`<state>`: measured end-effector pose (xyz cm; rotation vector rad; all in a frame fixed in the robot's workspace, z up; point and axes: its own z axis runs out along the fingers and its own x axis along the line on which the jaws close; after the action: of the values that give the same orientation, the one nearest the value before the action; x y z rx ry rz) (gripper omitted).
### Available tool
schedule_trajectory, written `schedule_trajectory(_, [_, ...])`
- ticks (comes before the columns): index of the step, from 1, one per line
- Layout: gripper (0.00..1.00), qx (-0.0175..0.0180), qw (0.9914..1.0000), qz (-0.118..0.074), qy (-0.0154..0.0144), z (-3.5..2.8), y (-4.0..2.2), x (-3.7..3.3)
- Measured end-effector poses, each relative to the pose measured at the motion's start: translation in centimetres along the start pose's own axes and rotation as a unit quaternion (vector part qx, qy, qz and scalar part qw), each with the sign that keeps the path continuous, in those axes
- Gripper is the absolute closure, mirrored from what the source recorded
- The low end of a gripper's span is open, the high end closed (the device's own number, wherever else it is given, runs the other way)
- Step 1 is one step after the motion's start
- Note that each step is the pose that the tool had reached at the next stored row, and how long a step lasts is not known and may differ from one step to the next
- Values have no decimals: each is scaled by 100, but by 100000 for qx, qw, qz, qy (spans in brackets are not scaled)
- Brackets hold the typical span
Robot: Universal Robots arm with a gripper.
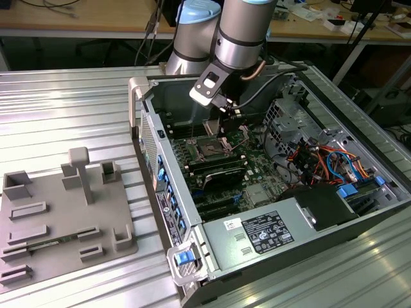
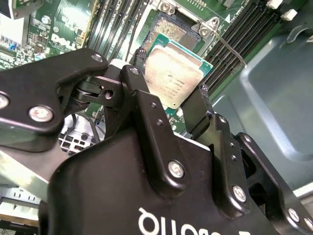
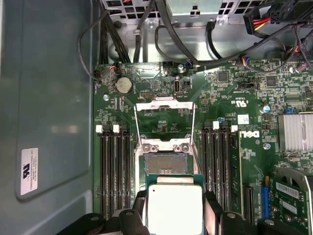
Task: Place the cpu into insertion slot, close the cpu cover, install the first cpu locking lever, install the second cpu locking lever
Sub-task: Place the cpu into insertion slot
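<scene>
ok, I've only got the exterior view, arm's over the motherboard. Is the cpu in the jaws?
Observer: Yes. In both wrist views the jaws are shut on the cpu, its metal top facing the camera.
Operator: Seated?
Observer: No. In the first wrist view the insertion slot shows a bare dark centre, and the cpu covers only one edge of it.
Operator: Cover?
Observer: The cpu cover is swung open, on the side of the slot opposite the cpu.
</scene>
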<state>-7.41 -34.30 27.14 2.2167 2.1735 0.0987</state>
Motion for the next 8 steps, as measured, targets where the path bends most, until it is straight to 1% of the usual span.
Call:
schedule_trajectory(2, [45, 1, 100000, 9, 1, 37, -2, 7])
schedule_trajectory(3, [45, 2, 100000, -25, 6, 75, -4, 12])
schedule_trajectory(7, [45, 20, 99997, -790, 45, 159, -11, 16])
schedule_trajectory(8, [45, 20, 99997, -829, 50, 196, -12, 26])
